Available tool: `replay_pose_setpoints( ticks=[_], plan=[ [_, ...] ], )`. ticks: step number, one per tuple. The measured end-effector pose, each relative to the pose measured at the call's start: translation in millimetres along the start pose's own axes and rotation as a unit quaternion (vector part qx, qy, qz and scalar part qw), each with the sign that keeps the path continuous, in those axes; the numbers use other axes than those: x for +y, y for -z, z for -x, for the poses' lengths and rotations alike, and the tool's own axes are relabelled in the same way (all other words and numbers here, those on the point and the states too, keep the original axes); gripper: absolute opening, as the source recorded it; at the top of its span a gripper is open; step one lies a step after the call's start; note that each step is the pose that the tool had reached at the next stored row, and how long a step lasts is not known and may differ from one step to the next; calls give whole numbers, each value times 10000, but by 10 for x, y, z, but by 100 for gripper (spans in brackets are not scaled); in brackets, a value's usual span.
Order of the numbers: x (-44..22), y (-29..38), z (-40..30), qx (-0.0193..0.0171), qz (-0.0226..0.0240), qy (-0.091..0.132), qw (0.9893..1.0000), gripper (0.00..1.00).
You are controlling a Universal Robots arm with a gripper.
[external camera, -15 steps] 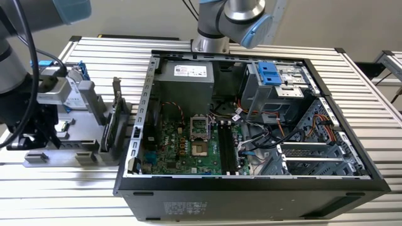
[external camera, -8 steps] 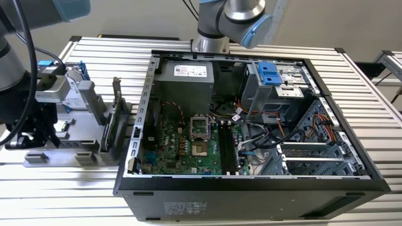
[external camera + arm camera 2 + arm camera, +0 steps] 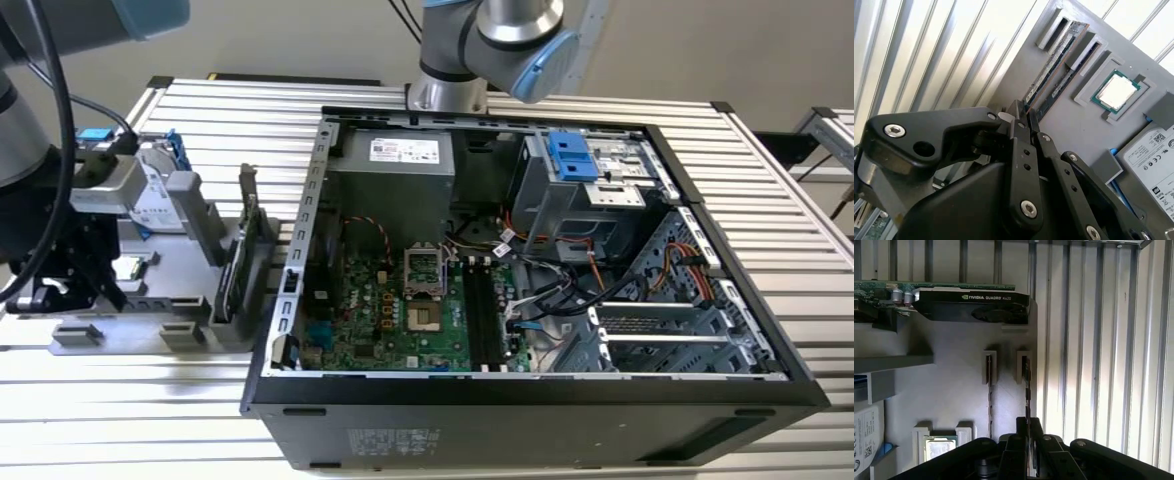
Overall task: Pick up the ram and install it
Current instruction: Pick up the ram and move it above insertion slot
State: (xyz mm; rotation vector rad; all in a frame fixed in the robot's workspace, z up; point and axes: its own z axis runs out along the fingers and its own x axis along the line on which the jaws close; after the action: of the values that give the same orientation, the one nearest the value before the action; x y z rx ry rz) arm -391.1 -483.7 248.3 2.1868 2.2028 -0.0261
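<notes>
PC case (image 3: 534, 392) centred on table (image 3: 781, 180), parts fixture (image 3: 134, 325) at exterior view's left of it. On fixture: ram (image 3: 1027, 385) in edge slot, second stick (image 3: 990, 395) beside, then CPU (image 3: 1116, 91), hard drive (image 3: 1154, 155) past that; graphics card (image 3: 974, 305) beyond slot ends.

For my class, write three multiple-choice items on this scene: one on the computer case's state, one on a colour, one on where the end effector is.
1. How is the computer case?
A) open, motherboard exposed
B) shut, panel on
C) wrapped in plastic

2. What colour is the plastic bracket inside it?
A) red
B) yellow
C) blue

3. Where is the end effector?
A) inside the computer case
B) at the ram on the grey parts holder
C) touching the motherboard

Answers:
1 A, the exterior view looks straight onto the board and cables.
2 C, it shows blue in the exterior view.
3 B, both wrist views show it at the ram's end, over the holder.
</notes>
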Motion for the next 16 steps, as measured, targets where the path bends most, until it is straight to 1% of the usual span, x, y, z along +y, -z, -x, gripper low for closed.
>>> replay_pose_setpoints(
  ticks=[16],
  plan=[
    [2, 129, 5, 0, 0, 0, 10000, 0]
  ],
)
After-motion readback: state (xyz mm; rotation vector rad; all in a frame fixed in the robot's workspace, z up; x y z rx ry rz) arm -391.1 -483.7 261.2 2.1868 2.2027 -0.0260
